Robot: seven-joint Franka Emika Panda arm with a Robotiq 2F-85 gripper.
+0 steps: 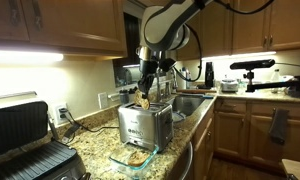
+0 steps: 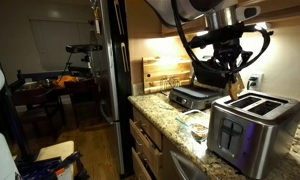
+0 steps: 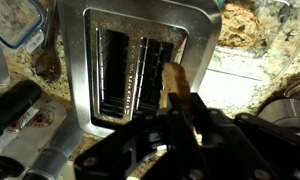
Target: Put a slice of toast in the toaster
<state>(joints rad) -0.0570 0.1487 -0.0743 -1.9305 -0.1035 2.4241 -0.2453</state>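
The brushed steel toaster [image 1: 143, 124] stands on the granite counter; it shows in both exterior views [image 2: 250, 128] and from above in the wrist view [image 3: 130, 65]. My gripper [image 1: 146, 88] hangs just above its top and is shut on a golden-brown slice of toast [image 1: 143, 98]. In the wrist view the toast [image 3: 174, 82] stands on edge between my fingers [image 3: 180, 118], over the toaster's right-hand slot [image 3: 155, 70]. In an exterior view the gripper [image 2: 233, 78] sits over the toaster's far end; the toast is visible there.
A clear glass dish [image 1: 135, 156] holding another bread slice lies in front of the toaster. A black-and-silver contact grill [image 1: 25, 145] stands at the counter's near end, also seen behind the toaster [image 2: 193, 96]. A sink [image 1: 185, 103] lies beyond.
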